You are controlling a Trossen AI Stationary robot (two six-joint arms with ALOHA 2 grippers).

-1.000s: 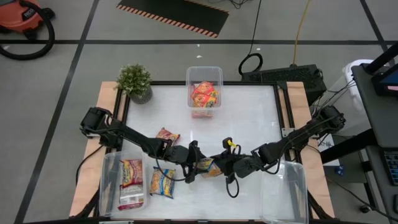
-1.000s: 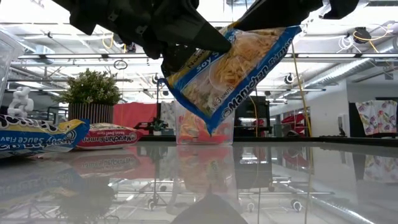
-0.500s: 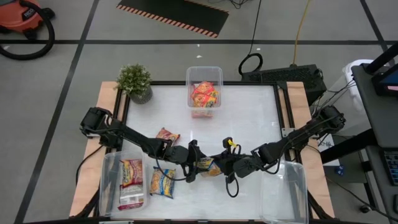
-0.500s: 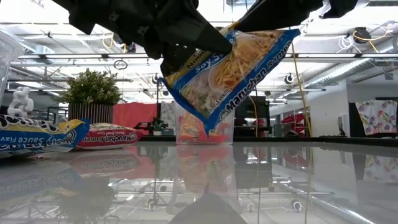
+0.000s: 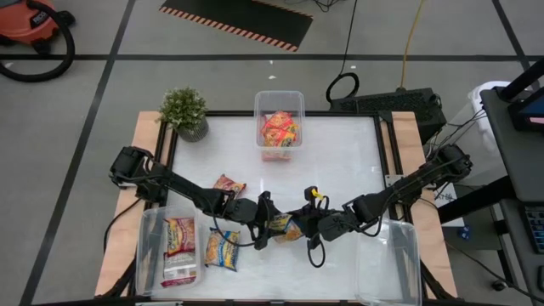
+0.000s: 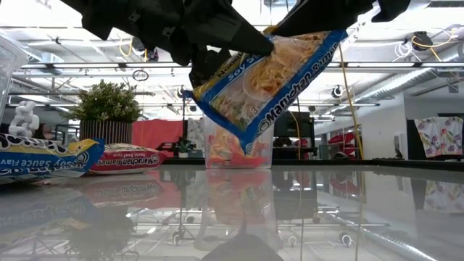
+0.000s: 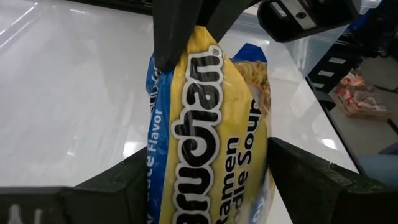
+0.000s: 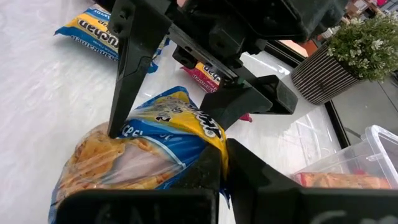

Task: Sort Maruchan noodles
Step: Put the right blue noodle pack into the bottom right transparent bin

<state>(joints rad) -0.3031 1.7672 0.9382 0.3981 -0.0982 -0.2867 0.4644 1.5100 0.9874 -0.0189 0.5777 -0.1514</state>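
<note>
Packet (image 6: 264,80), yellow-blue Maruchan soy sauce, hangs tilted above table (image 5: 340,161), clear of surface, near front centre. My left gripper (image 5: 265,224) and my right gripper (image 5: 308,228) meet over it, each clamped on one end; fingers pinch wrapper from both sides. Second yellow-blue packet (image 5: 223,251) lies flat near front left, beside clear bin (image 5: 146,246) with more packets. Red packet (image 5: 228,184) lies behind left arm. Far bin (image 5: 280,98) holds red-orange packets. Potted plant (image 5: 185,110) at back left corner.

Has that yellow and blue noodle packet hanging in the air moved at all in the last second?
Yes, slightly. In the low view the yellow-blue crinkly plastic noodle packet has barely shifted, its lower end still hanging in front of the clear plastic bin.
</note>
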